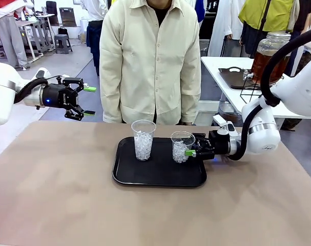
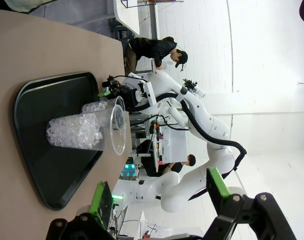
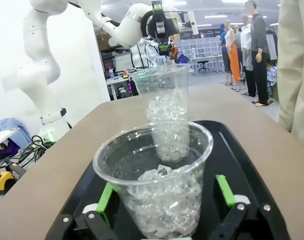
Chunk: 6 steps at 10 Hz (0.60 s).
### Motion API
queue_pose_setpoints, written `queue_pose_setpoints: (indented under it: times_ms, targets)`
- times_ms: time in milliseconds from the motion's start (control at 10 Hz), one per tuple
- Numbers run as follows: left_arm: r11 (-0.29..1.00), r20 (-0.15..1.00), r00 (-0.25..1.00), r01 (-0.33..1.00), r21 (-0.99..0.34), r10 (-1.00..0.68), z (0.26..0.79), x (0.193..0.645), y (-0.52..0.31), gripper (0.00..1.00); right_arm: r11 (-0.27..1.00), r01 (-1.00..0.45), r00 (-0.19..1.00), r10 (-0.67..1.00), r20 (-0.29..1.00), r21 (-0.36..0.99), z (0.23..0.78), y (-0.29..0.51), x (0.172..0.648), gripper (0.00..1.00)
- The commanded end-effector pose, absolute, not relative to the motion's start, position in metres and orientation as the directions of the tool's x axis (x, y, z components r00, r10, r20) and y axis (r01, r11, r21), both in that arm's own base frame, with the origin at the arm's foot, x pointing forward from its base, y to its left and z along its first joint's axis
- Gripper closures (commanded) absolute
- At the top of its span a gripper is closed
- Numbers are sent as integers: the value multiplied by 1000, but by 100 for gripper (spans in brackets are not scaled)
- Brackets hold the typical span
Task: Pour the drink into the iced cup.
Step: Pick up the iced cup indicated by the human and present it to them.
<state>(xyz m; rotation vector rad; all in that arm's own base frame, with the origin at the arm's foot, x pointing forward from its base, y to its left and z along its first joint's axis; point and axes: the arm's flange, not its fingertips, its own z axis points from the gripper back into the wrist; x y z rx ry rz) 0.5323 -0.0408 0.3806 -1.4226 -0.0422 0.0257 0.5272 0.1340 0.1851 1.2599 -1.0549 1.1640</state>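
Right gripper lies low over the tray, its two fingers open and set one on each side of the short cup. In the right wrist view one green pad sits close against the cup wall, while the other pad stands a little apart from it, so the cup is straddled rather than squeezed. That cup is clear plastic and holds ice to well over half its height.

Just beside it on the same black tray stands a second, tall cup, also clear and filled with ice; the two cups do not touch. One tray lies on the brown table, near the far edge.

The drink, an amber-brown liquid, fills one large glass jar with a silvery lid. The jar rests on a black wire stand on a white side table, well apart from both cups, behind the right arm.

Left gripper hangs in the air over the table's far left edge, its fingers spread wide and holding nothing.

One person in a cream shirt stands at the far side, directly behind the tray.
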Motion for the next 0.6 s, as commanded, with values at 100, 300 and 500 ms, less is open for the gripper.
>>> queue_pose_setpoints:
  times_ms: [100,300,500]
  targets:
    - [141,5,998,-3,-990,55,383,532,-41,0,-26,-989,142,72,987,144,181,149,537,0]
    - [141,5,998,-3,-990,55,383,532,-41,0,-33,-987,153,81,985,156,181,151,537,0]
    - [141,5,998,-3,-990,55,383,532,-41,0,-40,-986,156,83,984,160,180,155,537,0]
